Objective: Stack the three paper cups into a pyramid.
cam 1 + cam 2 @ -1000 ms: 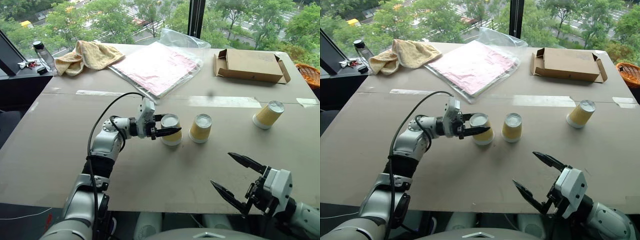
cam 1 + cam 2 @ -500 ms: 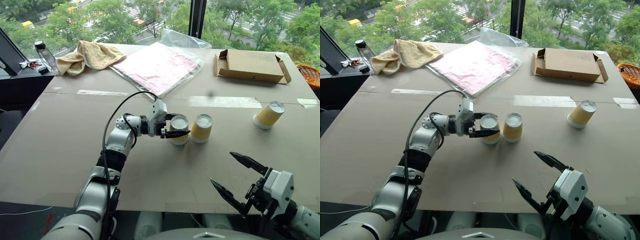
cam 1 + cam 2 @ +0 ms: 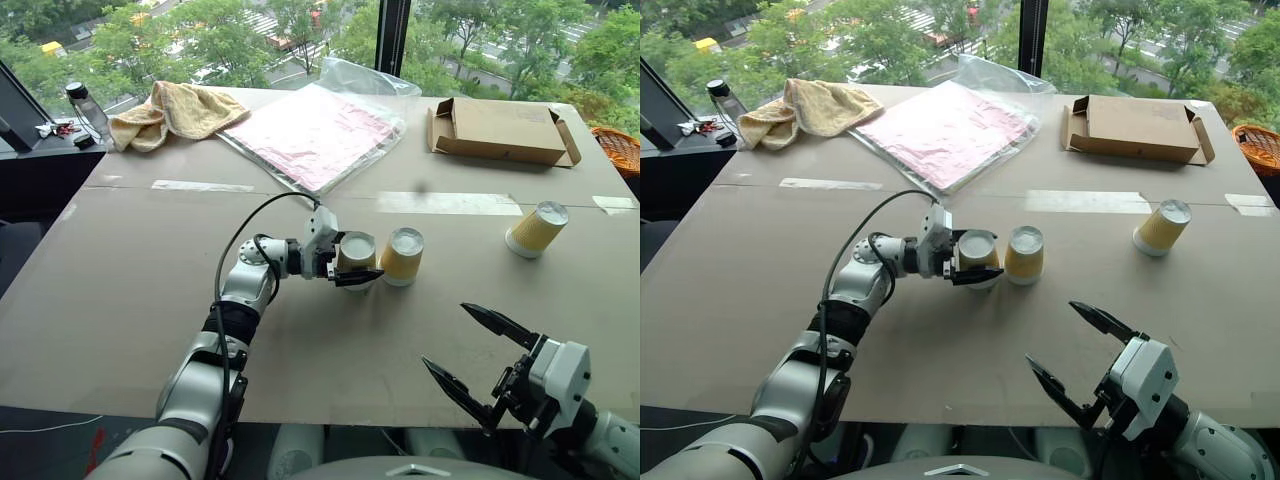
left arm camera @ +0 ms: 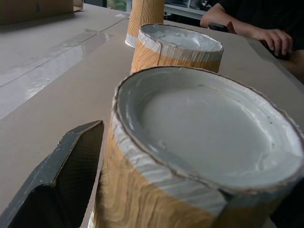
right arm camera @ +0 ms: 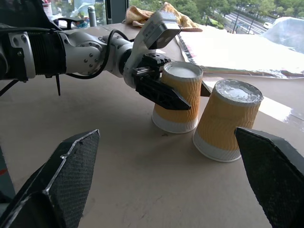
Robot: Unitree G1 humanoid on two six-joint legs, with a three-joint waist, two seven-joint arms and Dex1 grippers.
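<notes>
Three paper cups stand upside down on the brown table. The left cup and the middle cup stand side by side, almost touching, near the table's centre. The third cup stands alone far to the right. My left gripper reaches in from the left and is open, with one black finger along the near side of the left cup and the other behind it; in the left wrist view a small gap shows between a finger and the cup. My right gripper hangs open near the table's front edge, holding nothing.
At the back lie a flat cardboard box, a pink sheet in a plastic bag, a yellow towel and a bottle. An orange basket is at the far right. A person's hand rests beyond the cups.
My left gripper has slid the left cup to the right until it stands next to the middle cup, and its fingers have spread apart. The right gripper has not moved.
</notes>
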